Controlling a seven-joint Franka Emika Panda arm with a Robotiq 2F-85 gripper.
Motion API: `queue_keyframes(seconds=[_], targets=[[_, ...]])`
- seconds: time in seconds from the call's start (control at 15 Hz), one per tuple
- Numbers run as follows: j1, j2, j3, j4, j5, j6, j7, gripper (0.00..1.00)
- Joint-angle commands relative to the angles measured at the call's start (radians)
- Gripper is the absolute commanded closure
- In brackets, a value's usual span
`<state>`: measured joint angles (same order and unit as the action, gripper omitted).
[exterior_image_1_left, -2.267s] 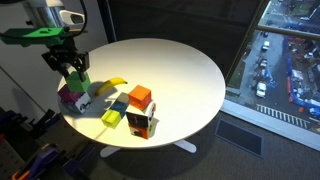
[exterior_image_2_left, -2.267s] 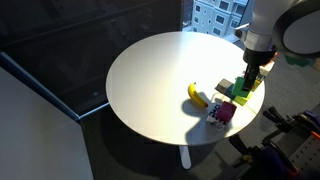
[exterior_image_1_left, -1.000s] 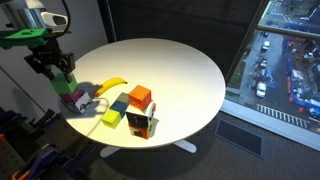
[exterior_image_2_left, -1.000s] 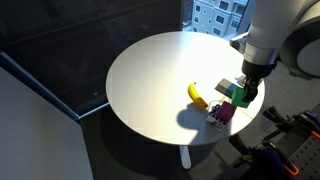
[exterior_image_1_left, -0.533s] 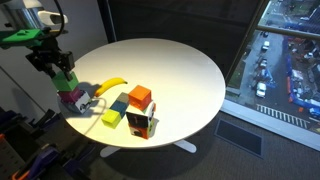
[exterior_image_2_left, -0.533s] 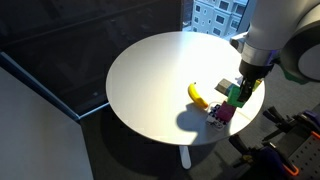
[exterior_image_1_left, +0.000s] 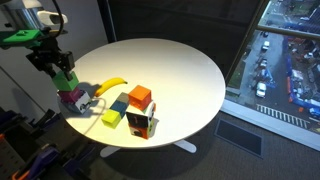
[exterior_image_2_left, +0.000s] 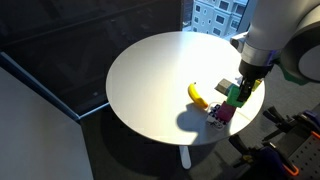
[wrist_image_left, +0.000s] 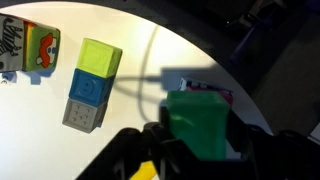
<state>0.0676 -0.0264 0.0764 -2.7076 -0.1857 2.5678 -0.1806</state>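
**Green block clamped over the table's edge**

My gripper has its fingers closed tight on the green block, one on each side of it. The block hangs at the rim of the round white table, right over a purple block. It may be touching the purple block, but I can't tell from these angles. A banana lies just beside them. In the wrist view, a yellow-green block touches a blue one.
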Motion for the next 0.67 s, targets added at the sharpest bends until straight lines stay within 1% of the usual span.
queue_keyframes(seconds=[0.0, 0.13, 0.2, 0.6], targets=[[0.002, -0.001, -0.002, 0.001, 0.001, -0.003, -0.001, 0.45], [0.002, -0.001, -0.002, 0.001, 0.001, -0.003, -0.001, 0.45], [0.002, -0.001, -0.002, 0.001, 0.001, -0.003, -0.001, 0.7], [0.01, -0.009, 0.006, -0.003, 0.017, -0.011, -0.007, 0.7]])
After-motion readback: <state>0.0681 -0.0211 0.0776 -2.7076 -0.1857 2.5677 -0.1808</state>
